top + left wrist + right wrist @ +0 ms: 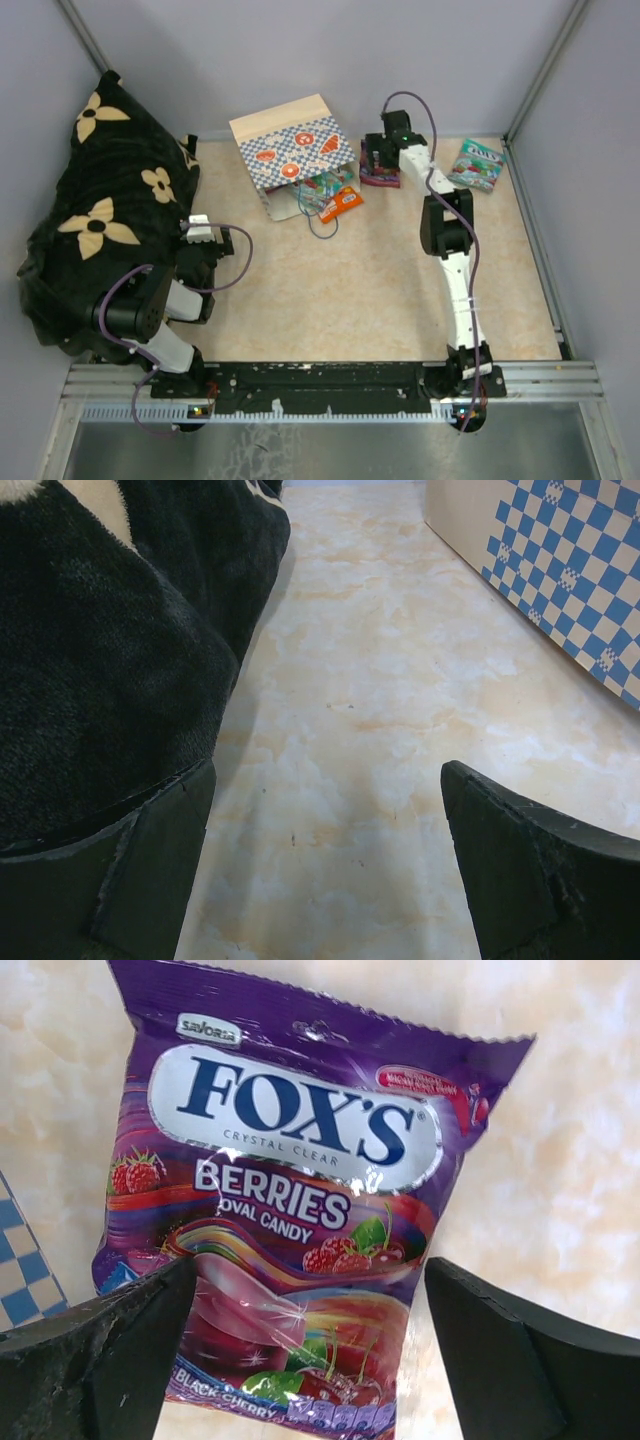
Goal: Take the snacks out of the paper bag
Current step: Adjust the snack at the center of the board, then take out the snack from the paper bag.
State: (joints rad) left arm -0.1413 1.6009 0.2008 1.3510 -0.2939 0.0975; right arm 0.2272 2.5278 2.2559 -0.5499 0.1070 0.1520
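While straddling purple pouch (300, 1160) with jaws wide, lift right gripper (308, 1285) straight up, avoid snagging; left gripper (328, 780) likewise wide, idle.

Purple berries pouch (300, 1160) lies flat on table (570, 1160) beneath wide-open right tool (308, 1278)
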